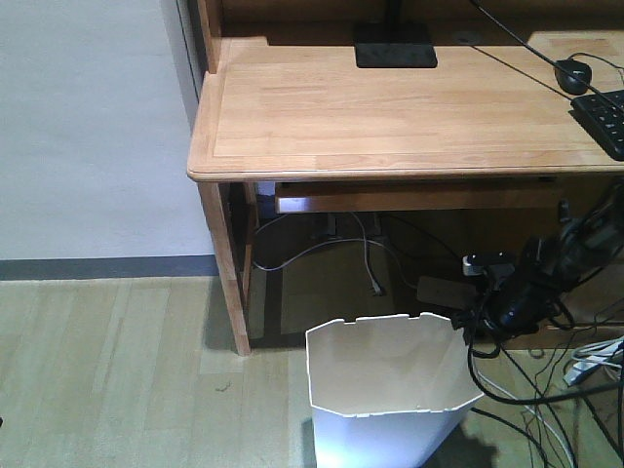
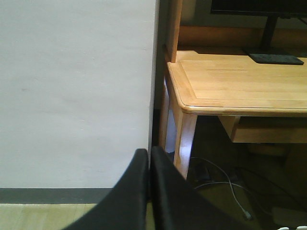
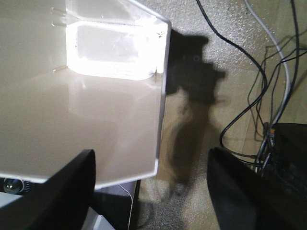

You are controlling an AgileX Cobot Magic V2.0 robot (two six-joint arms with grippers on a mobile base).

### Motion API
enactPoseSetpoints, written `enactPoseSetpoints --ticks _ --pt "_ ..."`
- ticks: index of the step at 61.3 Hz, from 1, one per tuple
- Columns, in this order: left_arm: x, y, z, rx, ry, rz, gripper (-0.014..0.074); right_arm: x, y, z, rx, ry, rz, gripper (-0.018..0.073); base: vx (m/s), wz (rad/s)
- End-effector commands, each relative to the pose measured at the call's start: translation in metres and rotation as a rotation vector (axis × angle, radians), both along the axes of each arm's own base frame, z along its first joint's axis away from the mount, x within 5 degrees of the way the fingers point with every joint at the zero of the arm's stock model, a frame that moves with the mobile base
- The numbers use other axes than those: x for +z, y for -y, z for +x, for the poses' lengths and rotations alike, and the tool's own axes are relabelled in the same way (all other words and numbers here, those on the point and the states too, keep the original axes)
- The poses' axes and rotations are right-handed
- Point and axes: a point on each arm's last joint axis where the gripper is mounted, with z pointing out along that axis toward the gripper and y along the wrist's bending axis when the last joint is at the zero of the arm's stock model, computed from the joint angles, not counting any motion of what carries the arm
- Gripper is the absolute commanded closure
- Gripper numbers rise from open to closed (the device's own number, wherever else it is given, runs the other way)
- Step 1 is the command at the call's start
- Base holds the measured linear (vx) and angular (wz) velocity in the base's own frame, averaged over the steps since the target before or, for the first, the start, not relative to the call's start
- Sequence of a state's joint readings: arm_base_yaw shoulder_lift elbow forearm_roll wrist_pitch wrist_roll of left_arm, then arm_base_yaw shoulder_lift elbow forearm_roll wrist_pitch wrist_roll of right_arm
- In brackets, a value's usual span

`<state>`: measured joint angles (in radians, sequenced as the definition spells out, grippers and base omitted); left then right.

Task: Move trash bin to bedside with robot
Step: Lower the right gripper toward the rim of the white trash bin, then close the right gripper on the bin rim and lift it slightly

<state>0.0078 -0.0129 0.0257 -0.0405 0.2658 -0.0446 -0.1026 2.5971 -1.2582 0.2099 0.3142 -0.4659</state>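
The white trash bin [image 1: 390, 395] stands on the floor in front of the desk, its notched rim open upward and its inside cream. My right gripper [image 1: 485, 314] hangs at the bin's right rim on a thin black arm with trailing cables. In the right wrist view the gripper [image 3: 152, 152] is open. Its left finger [image 3: 67, 191] is over the bin's inside [image 3: 86, 110] and its right finger [image 3: 249, 191] is outside over the floor, so the rim corner lies between them. My left gripper [image 2: 149, 160] is shut and empty, facing the wall. The bed is out of view.
A light wooden desk [image 1: 390, 107] stands behind the bin, with its leg [image 1: 226, 263] at the left. It carries a monitor base [image 1: 394, 46], a mouse [image 1: 573, 73] and a keyboard [image 1: 604, 117]. Loose cables [image 1: 546, 400] and a power strip [image 1: 597, 359] lie at the right.
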Motion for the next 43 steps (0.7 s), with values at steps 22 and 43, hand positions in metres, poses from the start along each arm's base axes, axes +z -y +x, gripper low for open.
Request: enactPoseSetpoints --ticks 22,43 --pt "0.001 0.0 0.001 0.003 0.065 -0.01 0.0602 -0.053 0.003 0.031 0.019 -0.015 0.027 0.0077 0.0 0.0" --pt "0.001 0.0 0.001 0.003 0.065 -0.01 0.0602 -0.092 0.002 0.043 0.014 -0.064 0.06 0.0086 0.0 0.0"
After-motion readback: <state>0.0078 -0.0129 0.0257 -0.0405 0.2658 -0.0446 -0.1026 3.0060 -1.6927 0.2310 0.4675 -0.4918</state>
